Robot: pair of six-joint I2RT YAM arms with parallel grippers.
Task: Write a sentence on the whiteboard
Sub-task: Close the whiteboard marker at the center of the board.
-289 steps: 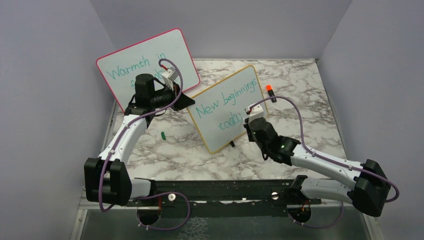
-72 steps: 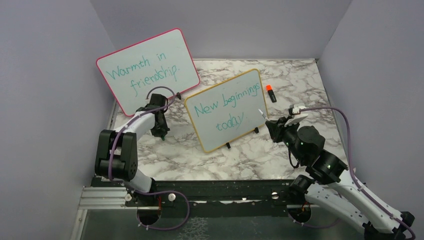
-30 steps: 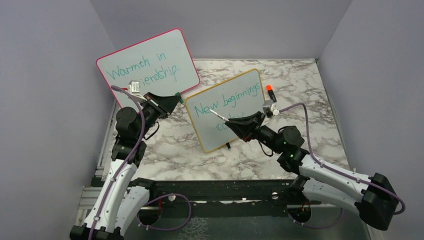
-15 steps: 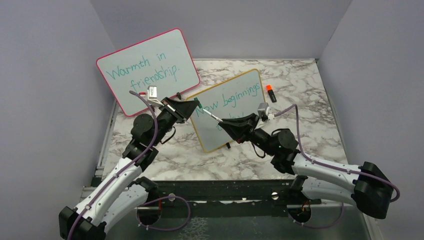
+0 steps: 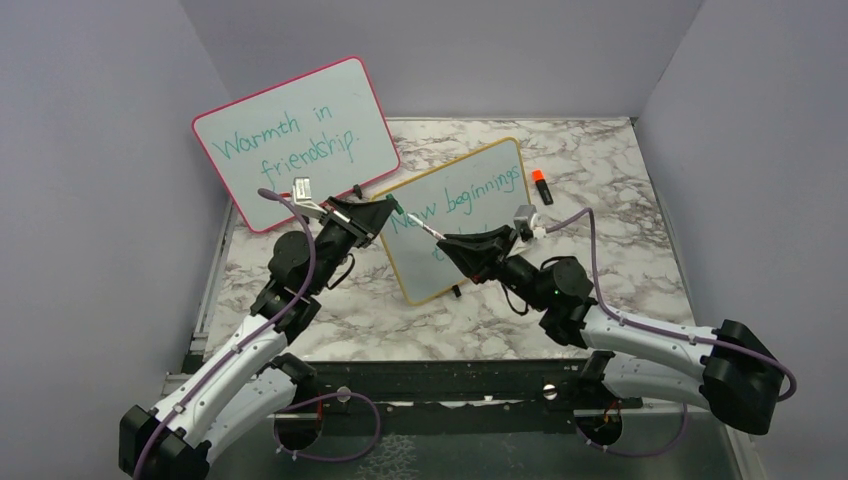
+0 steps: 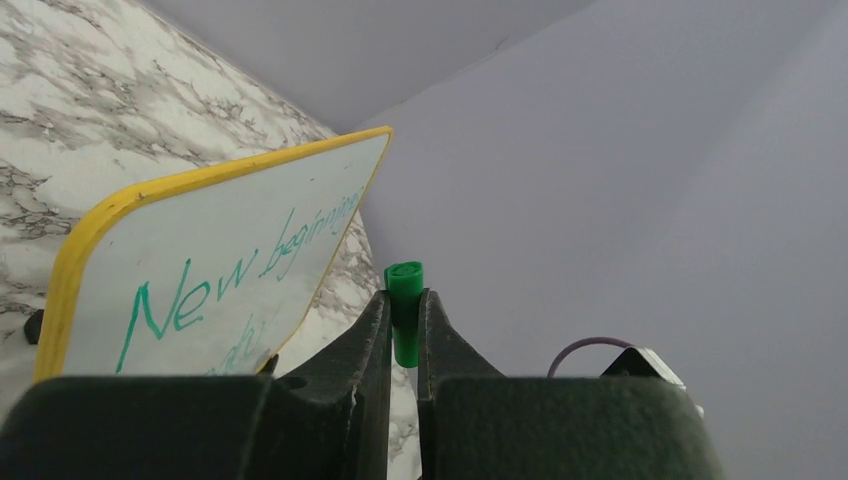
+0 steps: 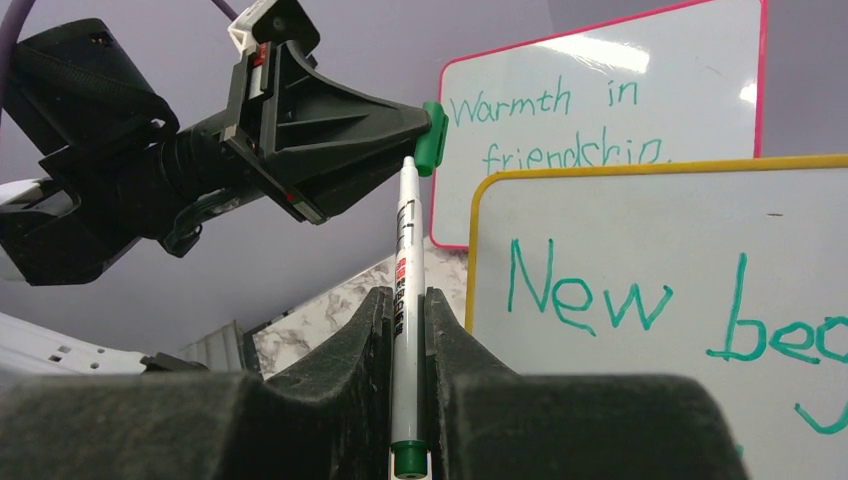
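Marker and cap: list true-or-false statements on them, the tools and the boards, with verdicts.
1. The left tool grips a green cap. True.
2. The right tool is empty. False: it is shut on a marker.
3. The yellow-framed whiteboard is blank. False: it carries a teal sentence beginning "New".
4. An orange-tipped pen lies on the table. True.
5. The pink-framed board lies flat. False: it stands propped up at the back.
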